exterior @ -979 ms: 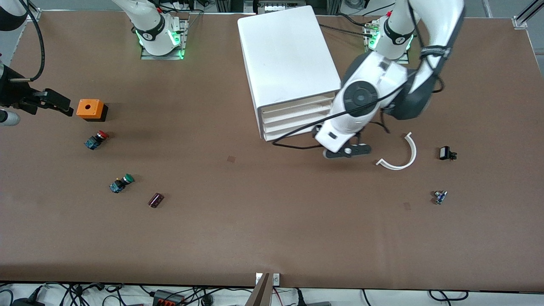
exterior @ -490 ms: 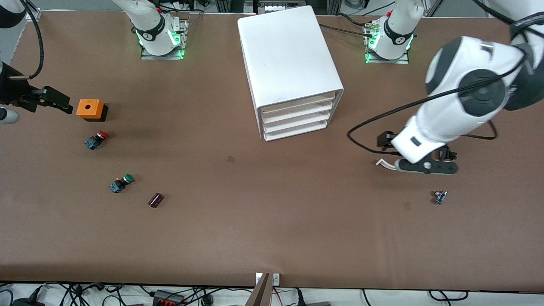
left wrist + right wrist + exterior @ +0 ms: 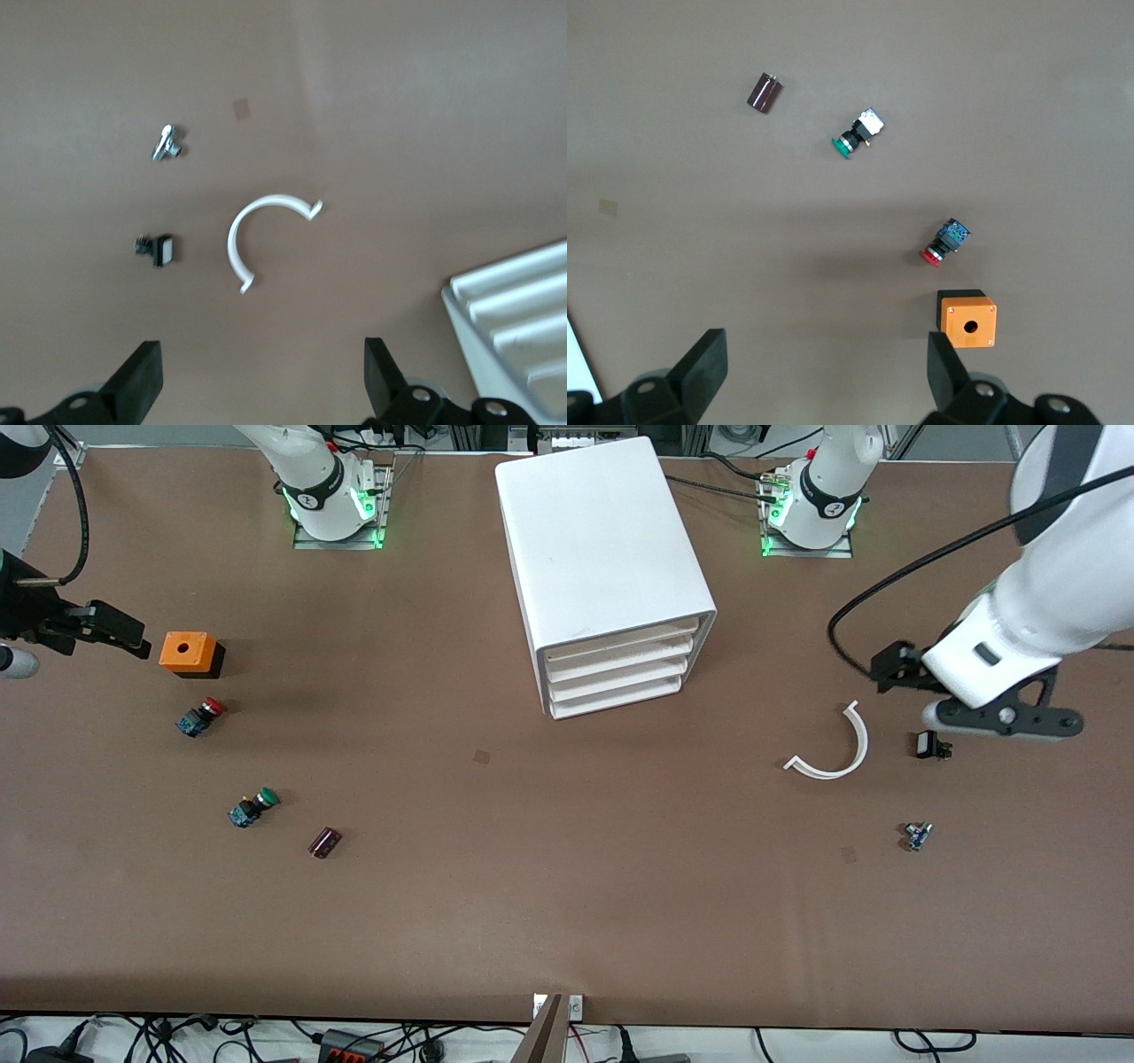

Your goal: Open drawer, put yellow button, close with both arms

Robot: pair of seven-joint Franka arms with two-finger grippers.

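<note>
- Drawer [image 3: 620, 640]: you will find it uppermost in a stack of four shallow white plastic drawers. It sits flush with the three below it, pushed in. Its front is a thin, smooth, off-white strip under the cabinet's top edge.
- Cabinet [image 3: 602, 540]: a big white box with rounded corners and a plain, glossy top. It stands on the tabletop [image 3: 567, 921] between the two arm bases, turned at a slight angle, with the drawer fronts facing the front camera.
- Left end effector [image 3: 261, 381]: your wrist view shows the black fingers spread wide with nothing between them. It hangs over the left arm's end of the tabletop, above the small black part [image 3: 930, 745].
- Right end effector [image 3: 826, 372]: fingers wide apart and empty. It is over the right arm's end of the tabletop, just beside the orange box [image 3: 188, 652].
- Orange box: a square plastic block with a round hole in its top face.
- Red-capped button [image 3: 201, 716] and green-capped button [image 3: 253, 807]: both lie on their sides, each nearer the front camera than the orange box.
- Dark maroon cylinder [image 3: 324, 842]: short and glossy, near the green-capped button.
- White half ring [image 3: 837, 748]: a thin curved plastic strip lying flat beside the small black part.
- Small metallic part [image 3: 918, 835]: silver with a blue bit, too small for you to identify.
- Tabletop: brown and matte.
</note>
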